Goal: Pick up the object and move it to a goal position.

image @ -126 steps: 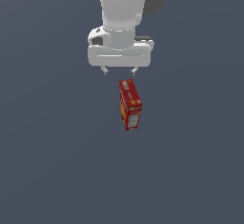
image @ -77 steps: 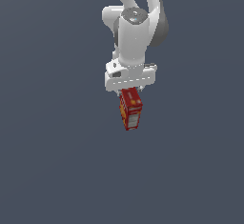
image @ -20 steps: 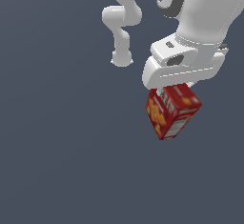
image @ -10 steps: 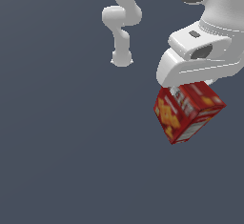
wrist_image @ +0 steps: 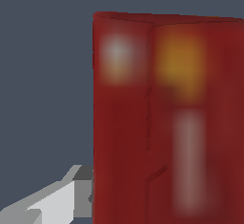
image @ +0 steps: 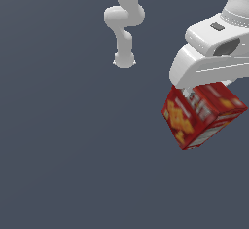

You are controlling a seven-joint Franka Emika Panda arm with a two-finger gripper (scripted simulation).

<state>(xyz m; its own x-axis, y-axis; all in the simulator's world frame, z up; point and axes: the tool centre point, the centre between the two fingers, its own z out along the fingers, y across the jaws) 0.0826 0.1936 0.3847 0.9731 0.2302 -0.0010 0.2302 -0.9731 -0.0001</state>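
1. Exterior view: a plain dark grey-blue surface (image: pixel 63 164) fills the scene.
2. The white gripper (image: pixel 192 92) clamps the small red rectangular cardboard box (image: pixel 202 115), tilted, near that view's right edge.
3. Both have shifted rightward, appearing larger than before.

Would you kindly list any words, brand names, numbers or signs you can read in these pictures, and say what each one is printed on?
None can be read.
Red box held by the gripper: white label patches and orange-yellow cracker pictures, all lettering too blurred in the exterior view.
Wrist view: only smeared white and orange blotches on the box.
Robot arm: no markings visible.
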